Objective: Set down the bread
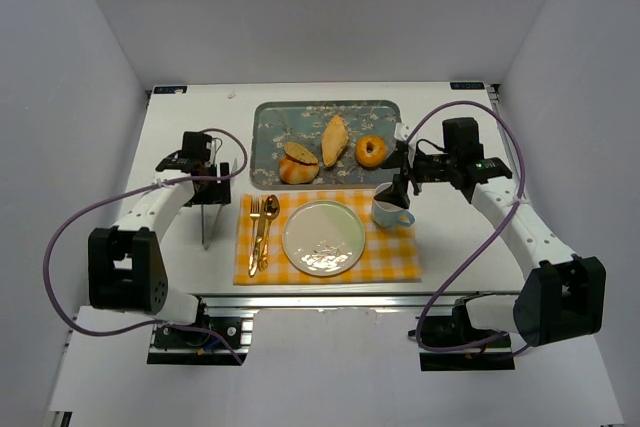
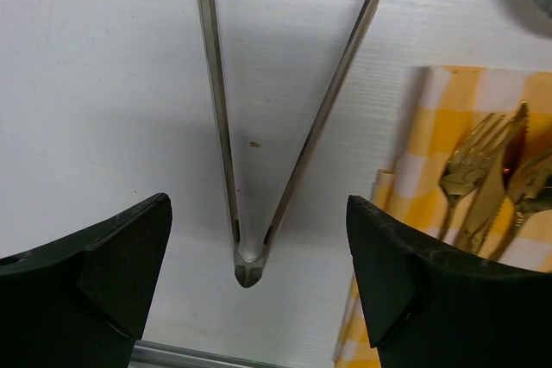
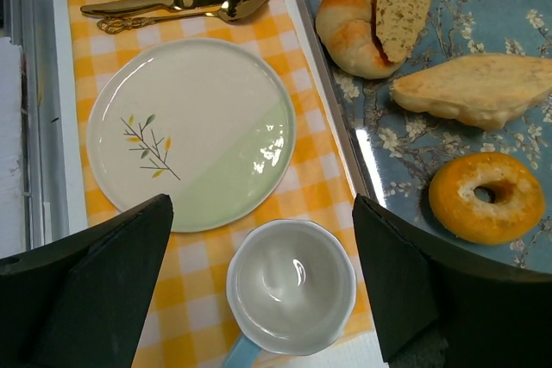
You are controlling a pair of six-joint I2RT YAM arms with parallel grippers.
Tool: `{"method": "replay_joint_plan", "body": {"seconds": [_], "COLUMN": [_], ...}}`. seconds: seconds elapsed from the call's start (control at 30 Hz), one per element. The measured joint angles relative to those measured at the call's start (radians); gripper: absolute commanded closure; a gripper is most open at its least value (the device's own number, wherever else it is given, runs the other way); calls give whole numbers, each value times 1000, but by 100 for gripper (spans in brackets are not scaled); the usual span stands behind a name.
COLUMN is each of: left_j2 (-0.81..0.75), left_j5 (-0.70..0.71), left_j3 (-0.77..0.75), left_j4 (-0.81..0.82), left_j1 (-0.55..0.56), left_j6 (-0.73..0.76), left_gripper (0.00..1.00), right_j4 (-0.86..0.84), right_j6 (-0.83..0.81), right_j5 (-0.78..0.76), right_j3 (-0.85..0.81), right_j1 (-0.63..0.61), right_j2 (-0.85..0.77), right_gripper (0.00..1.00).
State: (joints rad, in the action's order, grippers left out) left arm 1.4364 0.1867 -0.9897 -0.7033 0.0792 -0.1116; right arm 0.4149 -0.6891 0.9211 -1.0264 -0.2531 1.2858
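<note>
A floral tray at the back holds a round roll with a seeded slice leaning on it, a long bread and a bagel. In the right wrist view the roll, long bread and bagel lie on the tray. An empty plate sits on a yellow checked mat. My left gripper is open above metal tongs that lie on the table. My right gripper is open and empty, above a white cup.
A gold fork, knife and spoon lie on the mat's left side, beside the plate. The cup stands on the mat's right end, close to the tray. The tongs lie left of the mat.
</note>
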Motion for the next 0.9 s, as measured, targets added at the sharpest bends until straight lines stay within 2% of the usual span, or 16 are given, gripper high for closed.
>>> {"method": "replay_joint_plan", "body": {"seconds": [0.23, 0.6, 0.73, 0.77, 0.9], "left_j2": [88, 183, 192, 192, 191], "left_j5": [-2, -43, -72, -76, -82], "left_j3": [19, 74, 75, 77, 86], "left_j4": [55, 140, 173, 184, 211], "left_j1": [0, -6, -13, -14, -26], "left_j6": [76, 145, 145, 144, 137], "left_gripper": [8, 22, 47, 62, 74], "right_j4": [-6, -26, -26, -27, -32], "right_j6": [2, 13, 17, 19, 20], "right_j5": [-10, -32, -37, -39, -48], "right_j3": [27, 28, 28, 29, 44], "right_j1": [0, 0, 0, 0, 0], "right_j2": [-19, -23, -34, -39, -62], "right_gripper": [11, 11, 11, 11, 11]}}
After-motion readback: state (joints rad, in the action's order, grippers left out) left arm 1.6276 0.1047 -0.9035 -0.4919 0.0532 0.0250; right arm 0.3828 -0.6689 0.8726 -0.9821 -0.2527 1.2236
